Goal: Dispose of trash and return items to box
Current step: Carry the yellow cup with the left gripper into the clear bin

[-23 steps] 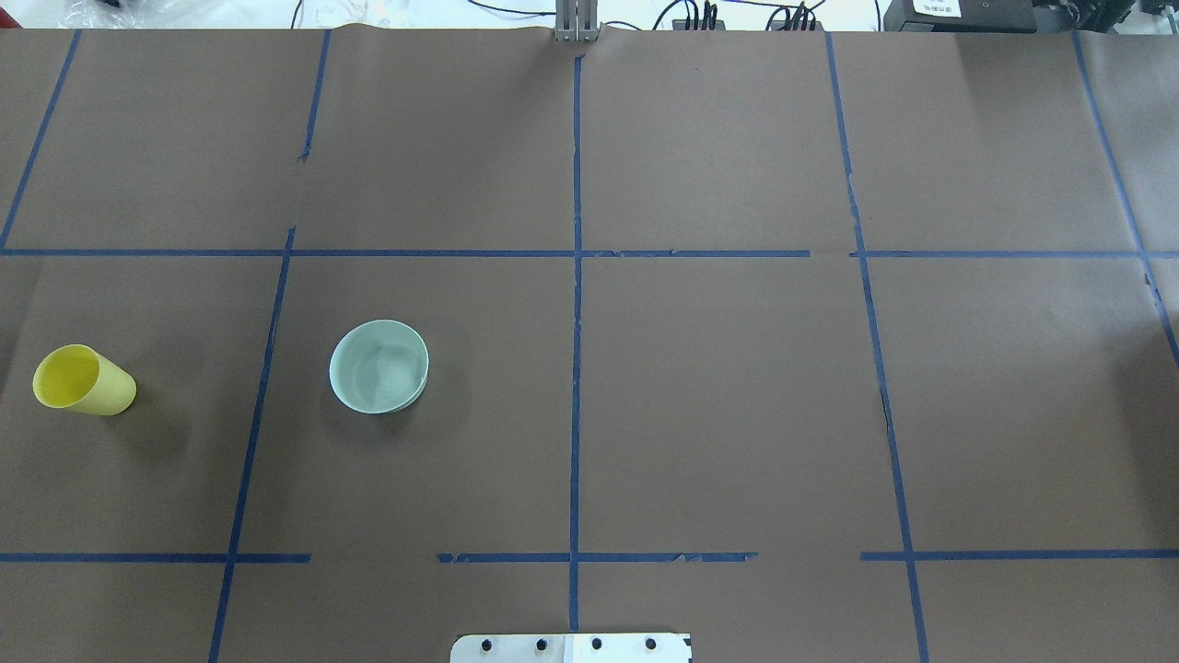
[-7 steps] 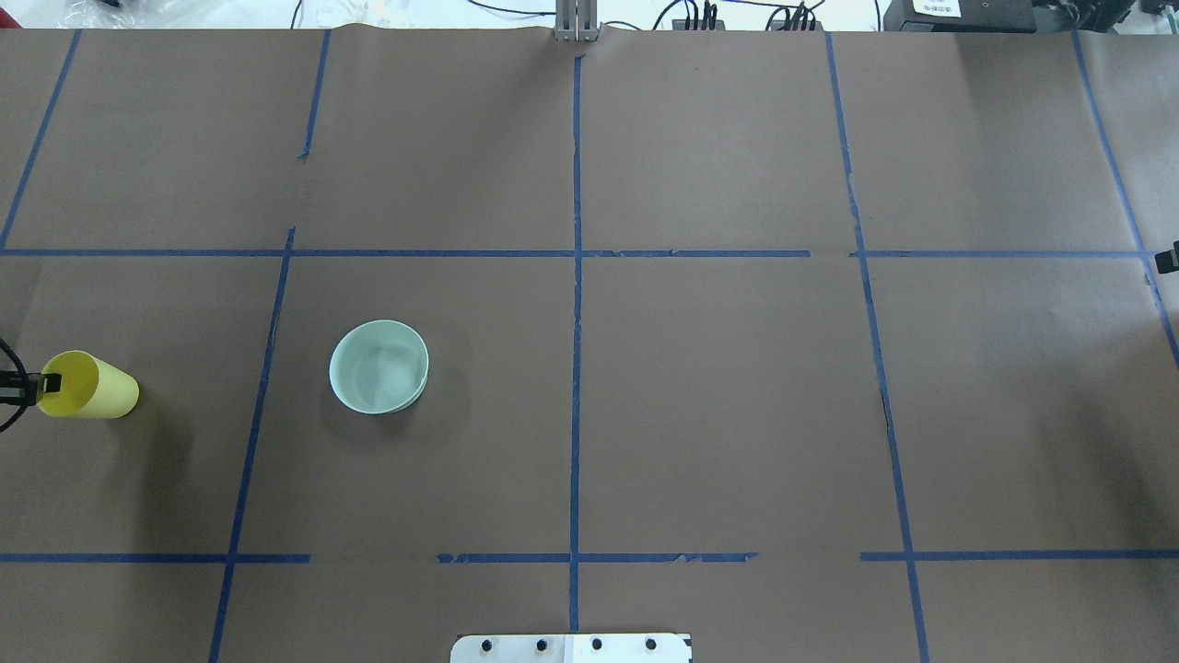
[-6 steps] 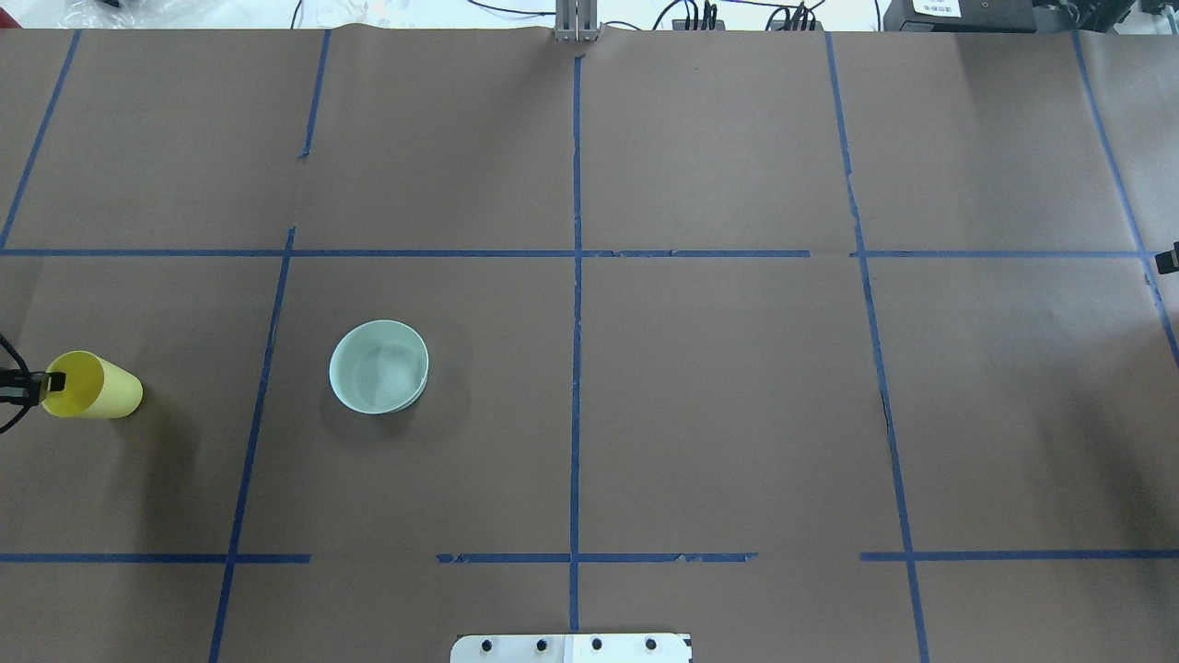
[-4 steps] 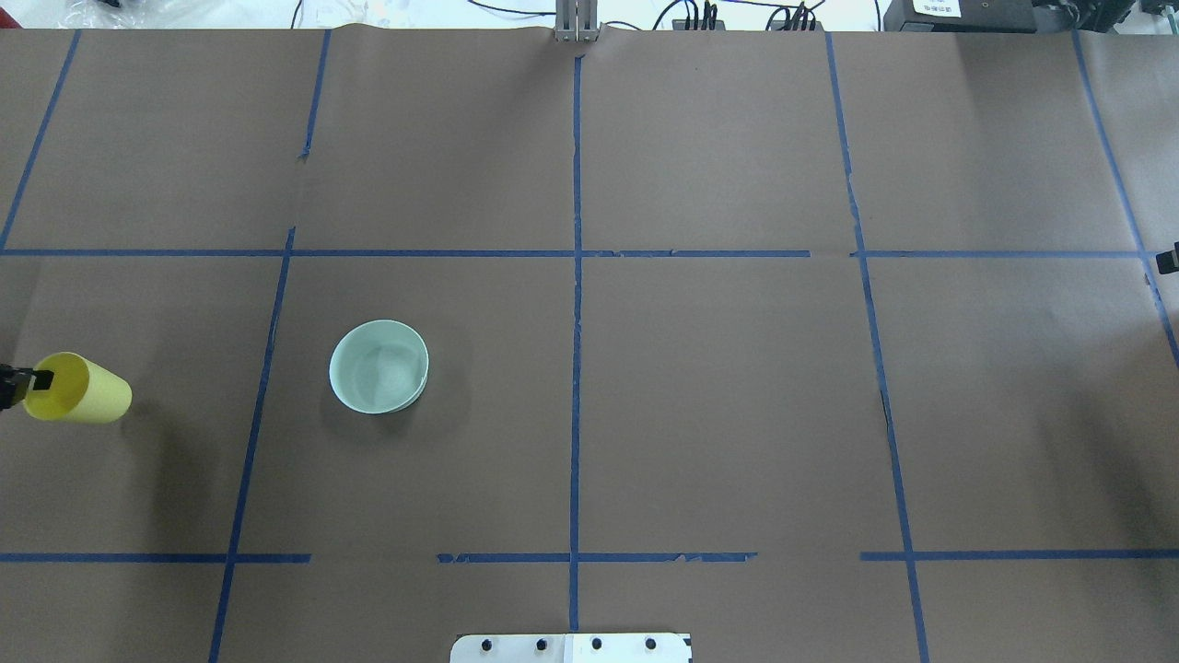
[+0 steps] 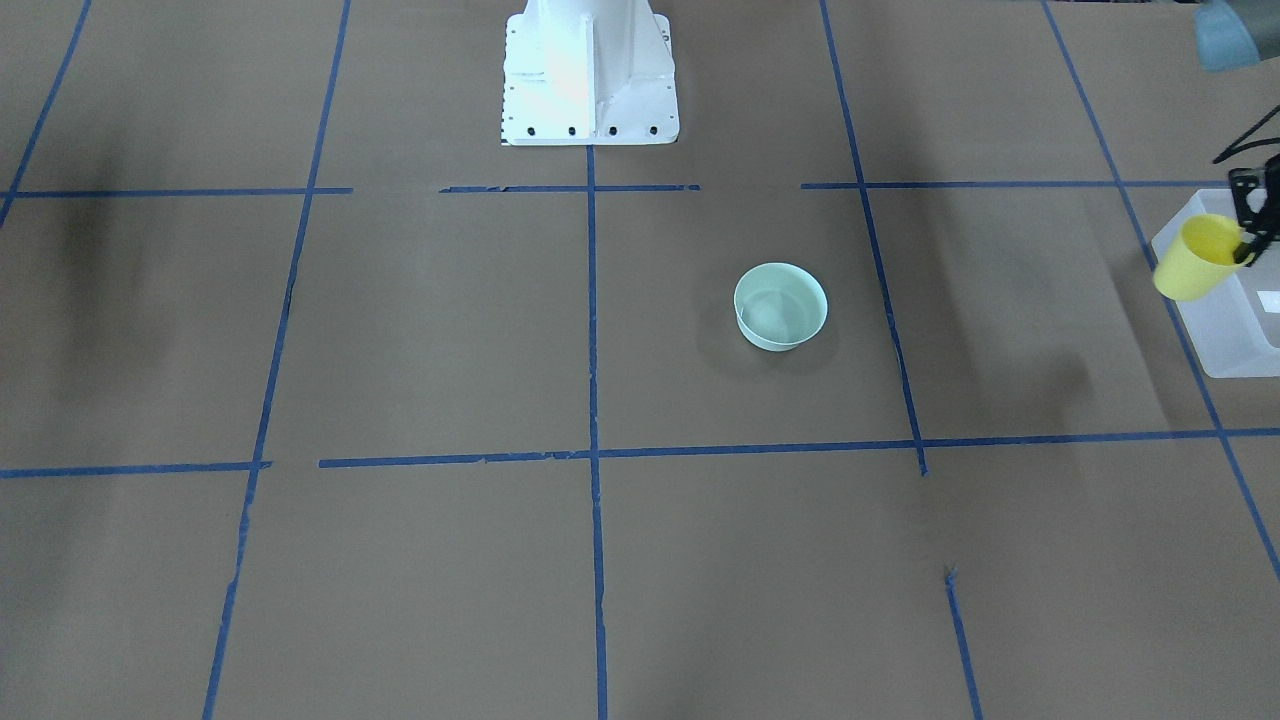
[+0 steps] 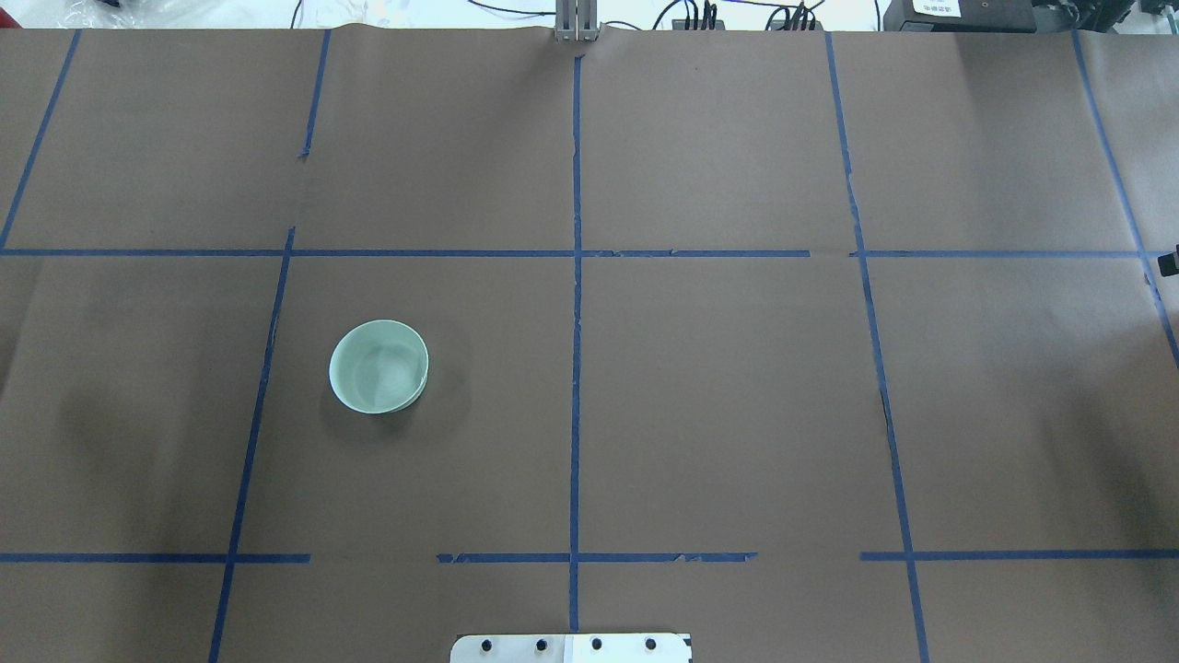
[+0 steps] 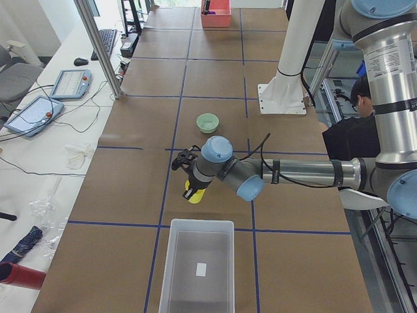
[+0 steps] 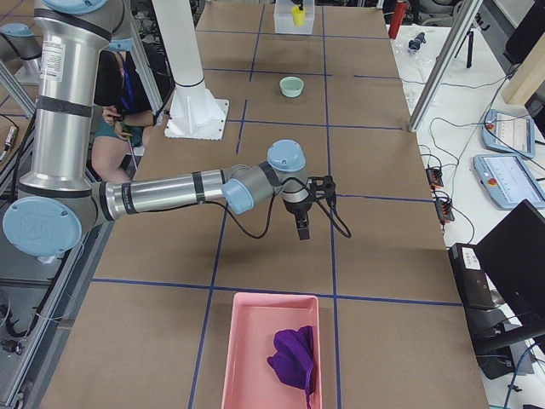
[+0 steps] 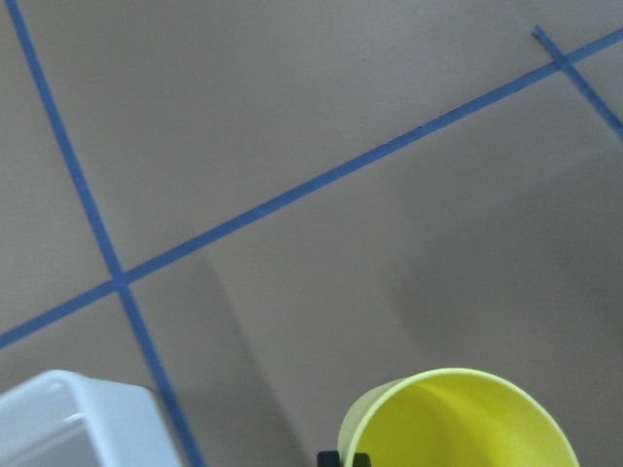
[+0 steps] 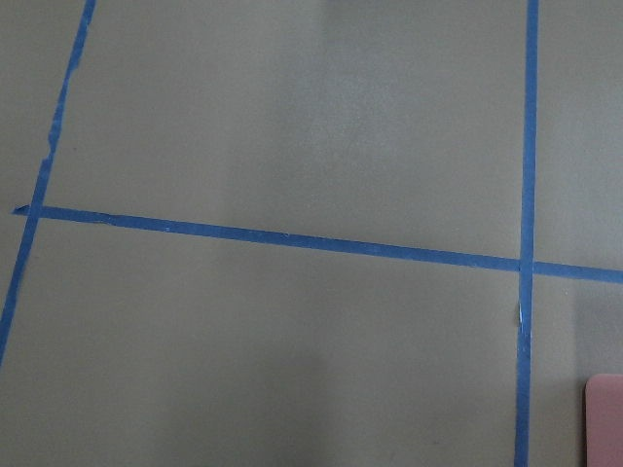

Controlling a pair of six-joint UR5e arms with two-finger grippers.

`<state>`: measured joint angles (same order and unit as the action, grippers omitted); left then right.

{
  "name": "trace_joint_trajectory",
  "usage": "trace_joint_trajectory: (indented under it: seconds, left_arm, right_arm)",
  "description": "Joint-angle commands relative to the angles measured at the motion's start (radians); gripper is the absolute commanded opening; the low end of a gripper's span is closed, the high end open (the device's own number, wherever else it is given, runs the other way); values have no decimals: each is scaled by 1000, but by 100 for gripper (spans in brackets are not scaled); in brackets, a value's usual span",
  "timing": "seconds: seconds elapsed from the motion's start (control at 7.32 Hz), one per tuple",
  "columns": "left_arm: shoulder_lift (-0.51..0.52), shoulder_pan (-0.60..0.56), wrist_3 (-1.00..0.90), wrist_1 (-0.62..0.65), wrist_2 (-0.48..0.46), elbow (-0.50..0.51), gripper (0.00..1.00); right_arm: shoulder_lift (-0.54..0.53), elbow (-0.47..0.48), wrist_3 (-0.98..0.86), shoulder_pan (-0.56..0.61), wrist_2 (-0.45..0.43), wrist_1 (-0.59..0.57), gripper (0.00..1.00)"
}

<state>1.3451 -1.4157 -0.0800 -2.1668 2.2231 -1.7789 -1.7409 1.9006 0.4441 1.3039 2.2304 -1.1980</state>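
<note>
Front-facing view: left gripper (image 5: 1247,252) grips the cup (image 5: 1193,262) by its rim, near the box (image 5: 1225,335), at the cup's three o'clock side. Bowl (image 5: 781,306) rests well apart, at nine o'clock from the cup. Right gripper (image 8: 302,228): cannot tell whether clenched.

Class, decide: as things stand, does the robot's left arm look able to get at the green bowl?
Probably yes for reach: the bowl stands alone in the open, with nothing in between. But the left gripper is shut on the yellow cup, so grasping the bowl must wait.
</note>
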Motion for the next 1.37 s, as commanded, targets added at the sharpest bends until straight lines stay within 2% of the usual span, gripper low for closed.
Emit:
trace_joint_trajectory:
  seconds: [0.0,0.14,0.27,0.41,0.55,0.82,1.23]
  left_arm:
    - [84,-149,-341,148,3,111,0]
    - [92,-150,-407,136,4,184,0]
    - [95,-149,-400,31,4,272,0]
    - [111,-147,-329,-171,3,411,0]
    - [114,-143,-155,-270,3,426,0]
    - [120,-103,-100,-300,-37,446,0]
    - [118,23,94,-422,-37,447,0]
  right_arm:
    - [-2,0,1,0,0,0,100]
    - [-2,0,-1,0,0,0,100]
    - [0,0,-1,0,0,0,100]
    - [0,0,-1,0,-2,0,100]
    - [0,-2,-1,0,-2,0,100]
    - [0,-2,1,0,-2,0,100]
    - [0,0,1,0,-2,0,100]
